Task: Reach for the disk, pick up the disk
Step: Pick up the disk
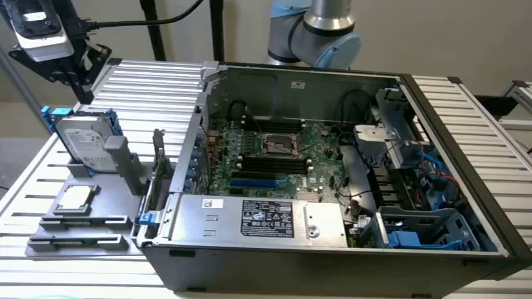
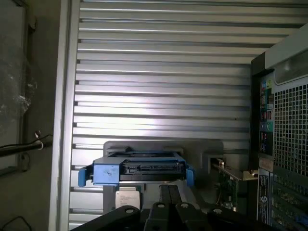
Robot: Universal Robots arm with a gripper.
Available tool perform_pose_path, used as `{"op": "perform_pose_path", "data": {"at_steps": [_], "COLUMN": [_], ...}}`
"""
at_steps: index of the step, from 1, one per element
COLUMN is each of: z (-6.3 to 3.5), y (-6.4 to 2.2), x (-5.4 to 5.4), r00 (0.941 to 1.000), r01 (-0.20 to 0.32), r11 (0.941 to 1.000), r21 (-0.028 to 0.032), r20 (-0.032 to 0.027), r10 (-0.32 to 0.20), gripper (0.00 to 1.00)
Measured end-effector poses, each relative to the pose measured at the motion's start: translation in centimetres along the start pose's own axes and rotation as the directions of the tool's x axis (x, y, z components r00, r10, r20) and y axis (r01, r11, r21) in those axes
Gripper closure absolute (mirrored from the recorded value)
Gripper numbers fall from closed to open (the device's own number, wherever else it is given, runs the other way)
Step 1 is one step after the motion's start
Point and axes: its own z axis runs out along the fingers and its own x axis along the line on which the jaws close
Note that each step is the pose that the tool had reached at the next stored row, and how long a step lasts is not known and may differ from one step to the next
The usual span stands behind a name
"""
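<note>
One end effector (image 1: 81, 87), its black fingers pressed together with nothing between them, hangs at about eleven o'clock in the exterior view. It is above the ribbed metal tabletop (image 1: 158, 81) and clear of the disk (image 1: 87, 144). That disk stands on edge in a grey holder (image 1: 124, 168) at nine o'clock, its white label turned toward the camera and blue rails showing along its top and sides. At seven o'clock from the disk, a small square silver chip (image 1: 75, 198) lies flat on the same holder. An open computer case (image 1: 332, 162) sits from the centre out to three o'clock with its motherboard exposed. The arm (image 1: 320, 28) rises behind the case at twelve o'clock. In the wrist view the disk shows its connector edge between blue rails, just ahead of the closed end effector and untouched, with the case's perforated panel off to one side.
</note>
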Motion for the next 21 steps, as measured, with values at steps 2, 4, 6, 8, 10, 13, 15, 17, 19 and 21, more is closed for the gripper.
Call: {"op": "perform_pose_path", "data": {"at_steps": [2, 4, 6, 8, 10, 13, 15, 17, 19, 21], "z": [0.0, 0.0, 0.0, -0.01, 0.0, 0.02, 0.03, 0.05, 0.07, 0.1], "y": [0.0, 0.0, 0.0, 0.01, 0.1, 0.39, 0.58, 0.75, 0.94, 1.03], "x": [0.0, 0.0, 0.0, 0.1, 0.5, 1.8, 2.7, 3.6, 4.5, 5.4], "r00": [1.0, 1.0, 1.0, 1.0, 1.0, 1.0, 1.0, 1.0, 1.0, 1.0], "r01": [0.0, 0.0, 0.0, 0.0, 0.0, 0.0, 0.0, 0.0, 0.0, -0.001], "r11": [1.0, 1.0, 1.0, 1.0, 1.0, 1.0, 1.0, 1.0, 1.0, 1.0], "r21": [0.0, 0.0, 0.0, 0.0002, 0.0001, 0.0001, 0.0003, 0.0012, 0.0026, 0.0038], "r20": [0.0, 0.0, 0.0, -0.0002, 0.0, 0.0, 0.0001, 0.0001, 0.0001, 0.0001], "r10": [0.0, 0.0, 0.0, 0.0, 0.0, 0.0, 0.0, 0.0, 0.0, 0.001], "gripper": [0.89, 0.89, 0.89, 0.89, 0.89, 0.89, 0.89, 0.89, 0.89, 0.89]}}
